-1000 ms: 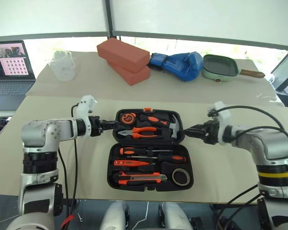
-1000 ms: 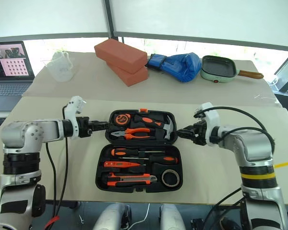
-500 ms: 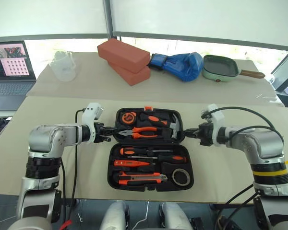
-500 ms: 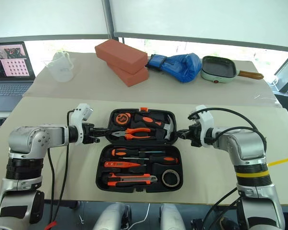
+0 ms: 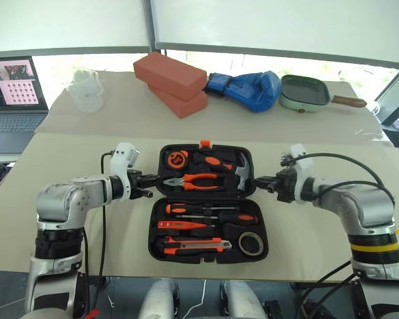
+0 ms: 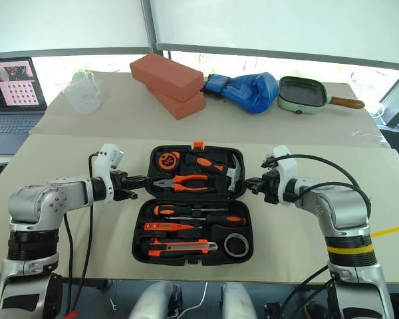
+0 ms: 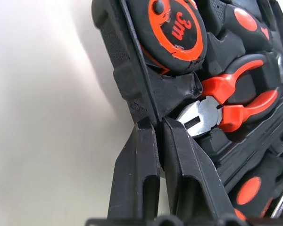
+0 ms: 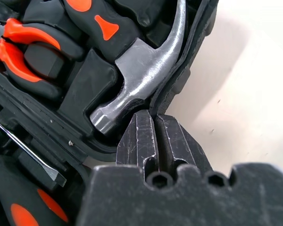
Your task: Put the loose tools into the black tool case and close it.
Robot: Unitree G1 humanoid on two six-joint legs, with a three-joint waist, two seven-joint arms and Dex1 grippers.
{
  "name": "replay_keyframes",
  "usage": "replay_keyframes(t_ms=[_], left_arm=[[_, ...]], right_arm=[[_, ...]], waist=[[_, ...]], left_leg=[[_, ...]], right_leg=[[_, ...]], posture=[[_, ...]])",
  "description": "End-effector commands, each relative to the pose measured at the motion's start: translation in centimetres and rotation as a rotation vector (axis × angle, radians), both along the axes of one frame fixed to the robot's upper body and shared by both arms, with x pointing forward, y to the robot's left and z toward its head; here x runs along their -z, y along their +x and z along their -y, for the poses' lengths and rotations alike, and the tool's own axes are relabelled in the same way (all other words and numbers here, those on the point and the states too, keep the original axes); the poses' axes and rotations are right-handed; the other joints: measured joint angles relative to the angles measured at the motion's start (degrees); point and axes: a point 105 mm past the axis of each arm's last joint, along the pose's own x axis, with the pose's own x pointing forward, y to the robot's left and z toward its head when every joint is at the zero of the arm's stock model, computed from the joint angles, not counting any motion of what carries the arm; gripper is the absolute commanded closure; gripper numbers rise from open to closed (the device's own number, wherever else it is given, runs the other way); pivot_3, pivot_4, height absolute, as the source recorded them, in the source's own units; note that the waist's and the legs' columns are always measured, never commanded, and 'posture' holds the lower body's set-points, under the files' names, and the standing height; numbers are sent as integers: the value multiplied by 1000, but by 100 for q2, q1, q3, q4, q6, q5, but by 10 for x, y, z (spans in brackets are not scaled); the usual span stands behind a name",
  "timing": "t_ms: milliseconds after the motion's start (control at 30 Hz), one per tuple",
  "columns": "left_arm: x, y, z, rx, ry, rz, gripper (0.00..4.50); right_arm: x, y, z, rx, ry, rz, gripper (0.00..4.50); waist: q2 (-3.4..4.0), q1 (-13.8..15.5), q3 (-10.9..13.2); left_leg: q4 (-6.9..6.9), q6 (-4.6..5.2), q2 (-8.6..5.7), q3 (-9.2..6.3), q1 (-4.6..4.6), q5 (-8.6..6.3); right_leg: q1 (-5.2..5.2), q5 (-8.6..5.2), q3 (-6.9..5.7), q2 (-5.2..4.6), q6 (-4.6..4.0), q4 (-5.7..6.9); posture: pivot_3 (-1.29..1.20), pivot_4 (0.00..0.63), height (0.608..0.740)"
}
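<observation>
L hand (image 5: pixel 154 190) & R hand (image 5: pixel 261 182) pinching case lid (image 5: pixel 206 169) edges (tools inside)

black tool case (image 5: pixel 206 203): open, far half apparently slightly raised | loose tools (image 5: pixel 209 229): seated in recesses of both halves

Both arms are rounded silver-grey metal shells with black ribbed collars at the joints. The right arm carries a yellow band above its lower black collar. A white camera housing sits on each wrist, and a black cable loops from each down along the arm. The left claw (image 5: pixel 153 186) and the right claw (image 5: pixel 261 181) have slim black fingers (image 7: pixel 141 179) with screw holes at their base.
</observation>
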Motion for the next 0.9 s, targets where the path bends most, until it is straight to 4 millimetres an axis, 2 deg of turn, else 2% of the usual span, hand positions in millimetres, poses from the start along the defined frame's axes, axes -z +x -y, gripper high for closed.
replay_keyframes(t_ms=[33,133,367,633,900], left_arm=[[-36,-15,37,184,4,315,4454],[-31,-19,33,164,62,393,4454],[-13,-24,19,76,211,551,4454],[-18,-35,8,0,338,764,4454],[-14,-43,-6,-73,403,815,4454]], right_arm=[[-33,-9,-22,-114,-13,235,4500],[-33,-15,-21,-108,-32,290,4500],[-14,-34,-17,-89,-138,405,4500],[8,-55,-6,-127,-359,633,4500],[28,-70,4,-229,-538,820,4500]], waist=[[0,-1,0],[0,5,0],[0,19,0],[1,22,-1],[0,4,-2]], left_leg=[[-3,0,1,0,-2,0],[-11,-3,3,0,-10,-3],[-11,2,5,1,-15,-7],[-11,3,7,2,0,-9],[-14,3,10,7,20,-9]], right_leg=[[0,0,0,0,0,-3],[-7,0,-1,0,0,-6],[-8,0,-4,0,0,-26],[12,0,-5,2,1,-40],[29,0,-3,4,0,-42]], posture=[[0,150,738],[0,150,738],[0,150,738],[0,150,738],[0,150,738]])
